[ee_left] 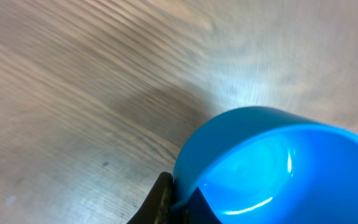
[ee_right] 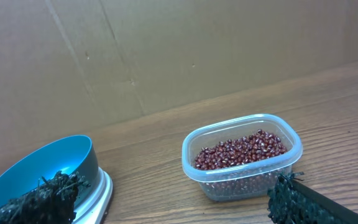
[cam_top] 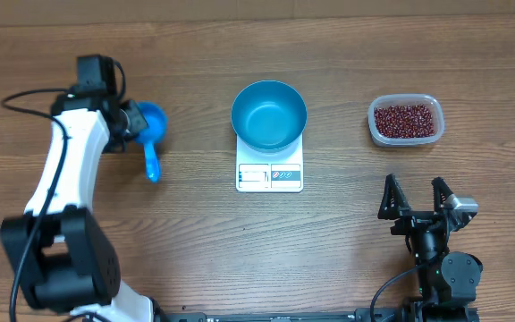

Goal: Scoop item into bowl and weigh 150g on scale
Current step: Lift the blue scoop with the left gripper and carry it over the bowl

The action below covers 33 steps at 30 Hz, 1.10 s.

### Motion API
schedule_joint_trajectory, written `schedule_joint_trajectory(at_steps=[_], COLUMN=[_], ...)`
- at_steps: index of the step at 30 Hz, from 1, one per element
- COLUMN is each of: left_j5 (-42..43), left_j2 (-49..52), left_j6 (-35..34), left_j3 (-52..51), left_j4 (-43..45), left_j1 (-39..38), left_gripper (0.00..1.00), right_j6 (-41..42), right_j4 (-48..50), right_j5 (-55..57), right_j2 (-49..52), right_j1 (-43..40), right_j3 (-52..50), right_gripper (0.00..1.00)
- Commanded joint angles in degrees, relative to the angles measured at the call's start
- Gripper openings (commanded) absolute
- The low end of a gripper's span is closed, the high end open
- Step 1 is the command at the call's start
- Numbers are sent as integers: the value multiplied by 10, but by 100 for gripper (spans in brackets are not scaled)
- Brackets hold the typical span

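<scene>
Beans: tiny, glossy, dark red-brown, a loose heap filling the clear tub at right of table.
Bowl: bright blue, round, deep, smooth inside, seated on scale.
Scale: flat, white, square, label strip along front edge, mid-table.
Left gripper: pressed together, pinching rim of blue scoop.
Right gripper: spread wide, apart from tub.

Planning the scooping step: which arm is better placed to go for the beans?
Left, probably: the left pincer is shut on the blue scoop. The right pincer sits nearer the bean tub but is open and empty.
</scene>
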Motion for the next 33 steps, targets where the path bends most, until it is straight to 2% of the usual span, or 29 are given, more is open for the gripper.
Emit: schedule_joint_trajectory(at_steps=[1, 4, 12, 16, 25, 28, 33], left_j5=[-95, -91, -45, 21, 151, 147, 94], left_j2=[-59, -89, -120, -120, -120, -120, -120], left_j6=[-198, -251, -256, -259, -425, -433, -452], left_j3=[47, 56, 56, 56, 56, 56, 56], left_j4=[-35, -57, -113, -129, -195, -195, -191], left_j1=[0, 0, -1, -1, -2, -15, -70], left_gripper=[4, 4, 4, 4, 4, 5, 5], right_j6=[-3, -3, -3, -3, -3, -3, -3], right_j4=[1, 1, 1, 1, 2, 1, 1], right_j5=[0, 0, 0, 0, 0, 0, 0], right_j2=[-6, -6, -6, -6, -6, -6, -6], right_j1=[-2, -2, -2, -2, -2, -2, -2], right_j3=[-6, -6, -6, -6, -6, -6, -6], right_gripper=[100, 100, 100, 100, 100, 100, 100])
